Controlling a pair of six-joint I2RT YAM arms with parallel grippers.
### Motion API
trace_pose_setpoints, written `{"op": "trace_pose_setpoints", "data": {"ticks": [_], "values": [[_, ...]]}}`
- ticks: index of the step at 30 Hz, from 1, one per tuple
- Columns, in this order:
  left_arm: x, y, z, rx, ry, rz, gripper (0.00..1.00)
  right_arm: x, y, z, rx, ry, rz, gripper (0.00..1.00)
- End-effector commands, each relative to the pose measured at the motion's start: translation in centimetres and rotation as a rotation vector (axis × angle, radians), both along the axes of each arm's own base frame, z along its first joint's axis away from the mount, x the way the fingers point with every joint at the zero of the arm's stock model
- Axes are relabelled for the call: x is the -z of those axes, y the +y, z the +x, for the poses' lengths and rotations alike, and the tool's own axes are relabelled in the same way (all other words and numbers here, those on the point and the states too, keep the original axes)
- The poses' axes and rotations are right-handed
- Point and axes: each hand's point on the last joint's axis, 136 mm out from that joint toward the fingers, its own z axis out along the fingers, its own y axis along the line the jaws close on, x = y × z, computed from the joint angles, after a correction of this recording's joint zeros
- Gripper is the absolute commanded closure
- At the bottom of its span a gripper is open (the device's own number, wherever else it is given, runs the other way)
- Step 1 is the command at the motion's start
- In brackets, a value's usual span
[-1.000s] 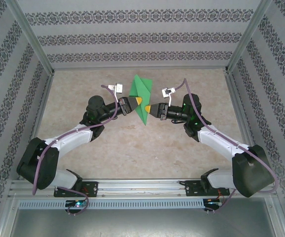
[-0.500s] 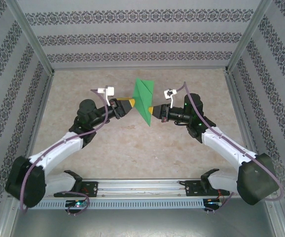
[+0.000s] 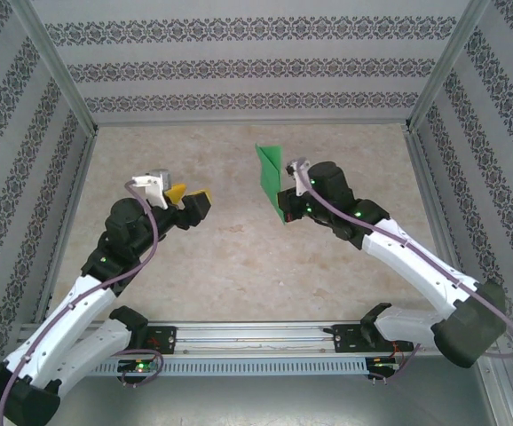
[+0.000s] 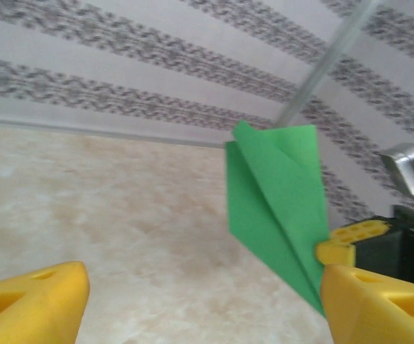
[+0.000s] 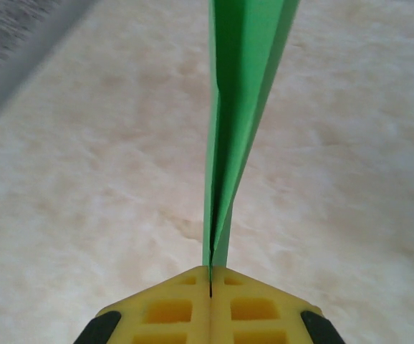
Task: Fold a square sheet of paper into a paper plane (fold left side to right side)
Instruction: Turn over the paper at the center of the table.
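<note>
The green sheet of paper (image 3: 270,170) is folded into a slim, pointed paper plane shape and is held off the table, standing on edge. My right gripper (image 3: 283,197) is shut on its lower pointed end. In the right wrist view the folded layers (image 5: 244,107) rise straight out from between the closed yellow fingers of the right gripper (image 5: 211,281). My left gripper (image 3: 188,196) is open and holds nothing, well to the left of the paper. The left wrist view shows the paper (image 4: 275,186) ahead to the right, beyond the left gripper (image 4: 203,308) and its spread fingers.
The beige marbled table top (image 3: 239,257) lies inside patterned walls (image 3: 239,71) with metal corner posts (image 3: 61,80). A metal rail (image 3: 256,337) with both arm bases runs along the near edge. The right arm's black wrist (image 4: 400,244) shows at the right of the left wrist view.
My left gripper has let go of the paper, opened, and drawn back to the left and nearer. The right gripper has stayed shut on the paper and swung it slightly right.
</note>
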Motion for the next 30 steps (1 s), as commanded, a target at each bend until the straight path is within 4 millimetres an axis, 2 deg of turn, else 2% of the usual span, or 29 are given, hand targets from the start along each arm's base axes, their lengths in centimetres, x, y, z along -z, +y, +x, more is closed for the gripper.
{"op": "trace_pose_setpoints", "data": {"ticks": [1,5,8,14,23,30], "values": [[2.6,4.2,0.0,-0.198,0.092,0.127,0.14,2.4,-3.5,0.7,0.132,-0.035,-0.380,1.00],[4.0,6.7,-0.4,-0.321,0.176,0.180,0.13,3.9,-3.1,1.0,0.158,-0.071,-0.628,1.00],[4.5,7.6,-0.7,-0.367,0.195,0.180,0.13,5.6,-2.3,1.2,0.153,-0.064,-0.762,1.00],[5.0,8.4,-1.1,-0.402,0.210,0.179,0.12,10.2,-0.3,1.4,0.124,-0.004,-0.880,1.00],[5.4,8.8,-1.0,-0.423,0.227,0.185,0.12,16.8,1.0,1.6,0.113,0.120,-1.005,1.00],[5.4,8.8,-0.9,-0.418,0.236,0.194,0.11,19.6,2.6,0.5,0.065,0.212,-0.947,0.80]]}}
